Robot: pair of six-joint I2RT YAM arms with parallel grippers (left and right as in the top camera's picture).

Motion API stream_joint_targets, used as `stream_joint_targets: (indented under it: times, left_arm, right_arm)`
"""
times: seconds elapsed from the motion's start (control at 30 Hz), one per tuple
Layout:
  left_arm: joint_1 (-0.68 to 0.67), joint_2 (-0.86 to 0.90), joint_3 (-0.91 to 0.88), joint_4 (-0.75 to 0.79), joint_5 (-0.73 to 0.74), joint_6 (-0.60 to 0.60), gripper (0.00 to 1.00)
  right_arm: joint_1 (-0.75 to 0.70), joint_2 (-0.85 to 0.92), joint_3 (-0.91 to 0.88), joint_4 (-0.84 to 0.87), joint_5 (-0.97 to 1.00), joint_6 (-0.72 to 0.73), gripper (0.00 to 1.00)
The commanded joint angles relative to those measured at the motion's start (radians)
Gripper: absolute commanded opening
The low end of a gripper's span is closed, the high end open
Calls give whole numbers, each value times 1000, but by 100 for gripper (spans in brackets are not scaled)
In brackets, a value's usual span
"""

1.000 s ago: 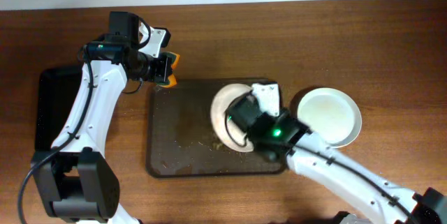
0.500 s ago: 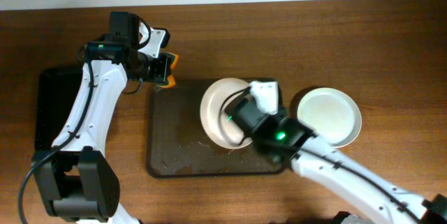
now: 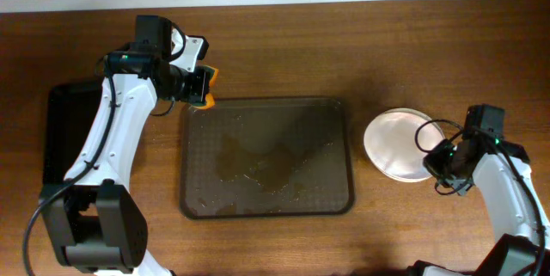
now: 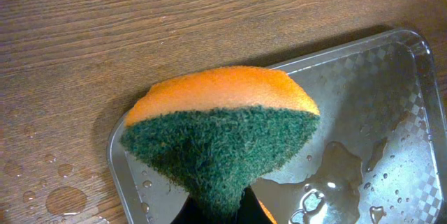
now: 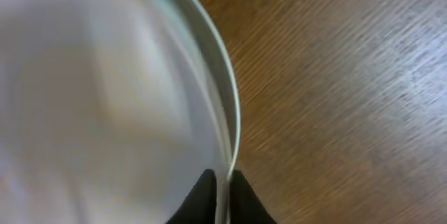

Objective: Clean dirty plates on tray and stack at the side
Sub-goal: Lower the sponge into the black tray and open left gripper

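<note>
From above: dark brown tray [image 3: 258, 138] at mid-table, wet, with pale streaks and specks across its floor. To its right, apart from it and resting on the wooden table [image 3: 387, 44], a stack of white plates [image 3: 391, 143]. Right pincer [image 3: 432, 162] at the stack's right edge, just opening to let go of the rim of a plate. Left pincer [image 3: 199, 87] over the tray's upper-left corner, clamped on an orange and green sponge [image 3: 211, 98]. Smaller black tray [image 3: 60, 138] at far left, partly under the left arm.

From the left wrist: sponge filling the middle of the frame, green scrubbing side toward the lens, orange layer behind it, pinched from below with only a dark tip of the pincer showing. Tray corner beneath and to the right, holding a puddle [image 4: 335, 175] and small beads of water. A few drops [image 4: 66, 199] on the wood outside the rim.

From the right wrist: blurred white plate across the left of the frame, its rim between two dark fingers [image 5: 201, 197] just starting to open at the bottom edge. Wood grain to the right. Number of plates in the stack impossible to tell here.
</note>
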Motion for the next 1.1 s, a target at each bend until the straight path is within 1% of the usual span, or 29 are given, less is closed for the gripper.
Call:
stream_joint_targets:
  times: [0.0,0.03,0.07,0.1,0.13,0.17,0.23,0.27,0.3,0.37,0.43,0.47,0.5,0.6,0.63,0.67,0.7,0.77,0.83,0.87,0.97,1.07]
  left_arm:
    - [6,9,-5,0,-66,6,0]
    - [12,8,-5,-5,-69,6,0]
    - [36,6,0,-19,-82,5,0]
    - [65,3,10,-42,-112,6,0]
    - [104,-1,32,-84,-158,6,0]
    - [147,-3,43,-122,-215,6,0]
    - [232,-5,43,-189,-339,7,0]
    - [262,-5,43,-204,-370,7,0]
    - [321,-2,31,-190,-389,6,0]
    - [390,17,-10,-135,-389,6,0]
    - [428,49,-55,-77,-390,6,0]
    - [444,71,-68,-60,-390,6,6]
    - [455,87,-71,-54,-390,6,10]
    - [489,161,-71,-26,-390,6,14]
    - [489,182,-71,-18,-390,6,21]
    - [489,200,-71,-10,-389,6,69]
    - [489,203,-71,-3,-388,5,100]
    - [484,203,-67,32,-335,7,100]
    - [466,203,-67,68,-313,21,100]
    - [446,203,-67,89,-297,61,98]
    - [393,203,-67,128,-296,100,95]
    - [359,203,-67,154,-295,100,95]
  right_arm:
    - [-1,-2,-3,29,-26,-13,49]
    - [-1,-2,14,34,-109,-26,62]
    - [2,-3,42,29,-200,-83,64]
    - [6,-5,92,5,-289,-150,63]
    - [25,-6,141,-20,-304,-169,61]
    - [65,-6,184,-42,-304,-173,62]
    - [151,-6,200,-31,-301,-173,62]
    - [211,-6,200,-23,-263,-177,62]
    - [272,-6,200,-19,-214,-177,64]
    - [363,-6,200,-20,-158,-180,65]
    - [406,-6,200,-19,-154,-180,65]
    - [421,-6,200,-19,-153,-181,65]
    - [427,-6,200,-20,-153,-181,66]
    - [427,-6,200,-23,-154,-181,66]
    - [427,-6,200,-23,-153,-181,66]
    - [427,-6,200,-23,-153,-193,66]
    - [427,-6,200,-23,-153,-199,66]
    - [427,-6,200,-22,-153,-199,66]
    - [427,-6,200,-23,-153,-199,66]
    - [427,-6,200,-23,-153,-199,66]
    - [427,-5,200,-23,-153,-199,67]
    - [427,-5,200,-23,-153,-199,67]
